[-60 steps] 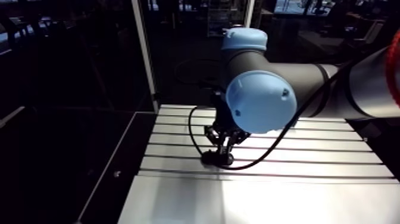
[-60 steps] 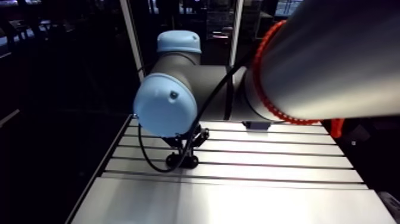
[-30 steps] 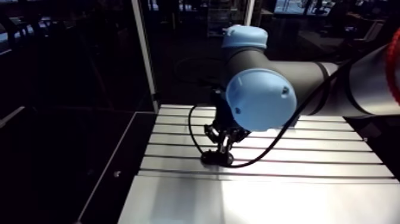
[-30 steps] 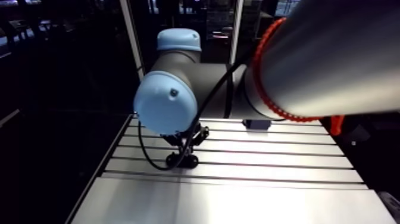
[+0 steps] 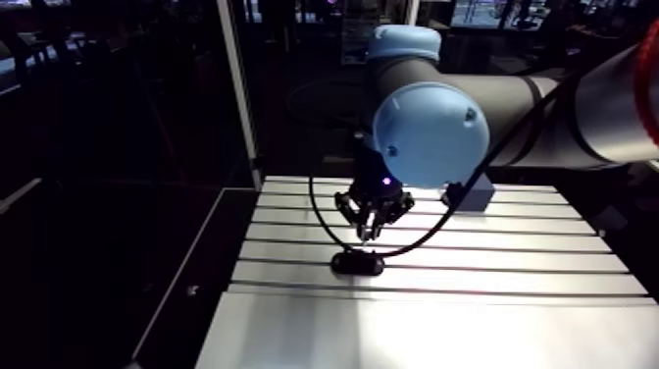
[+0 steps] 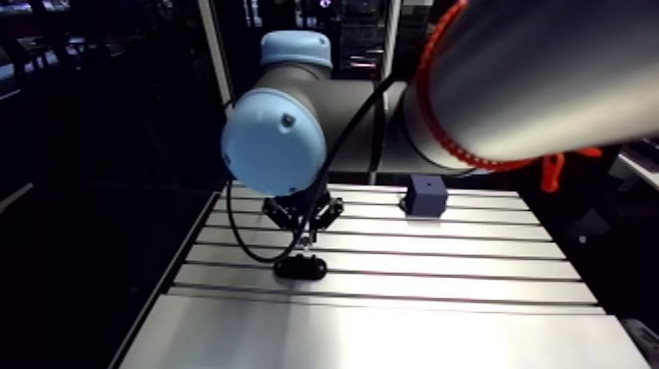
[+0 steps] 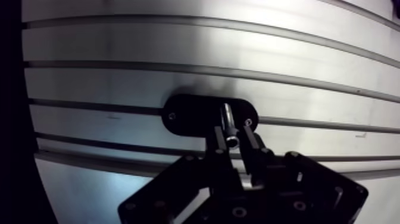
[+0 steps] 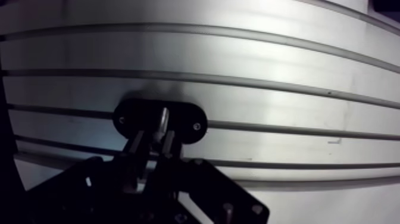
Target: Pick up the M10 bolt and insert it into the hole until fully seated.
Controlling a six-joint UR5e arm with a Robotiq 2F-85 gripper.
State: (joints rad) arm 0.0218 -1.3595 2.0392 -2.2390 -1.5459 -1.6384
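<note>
Bright slotted aluminium tabletop, a black oval plate lying across one slot, a dark block well behind. The gripper hangs above the plate, fingers pinching the M10 bolt, shank pointing down.

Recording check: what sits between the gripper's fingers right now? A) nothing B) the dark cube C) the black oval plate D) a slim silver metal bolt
D: in the wrist view the slim silver metal bolt is pinched between the fingers, over the black oval plate.
</note>
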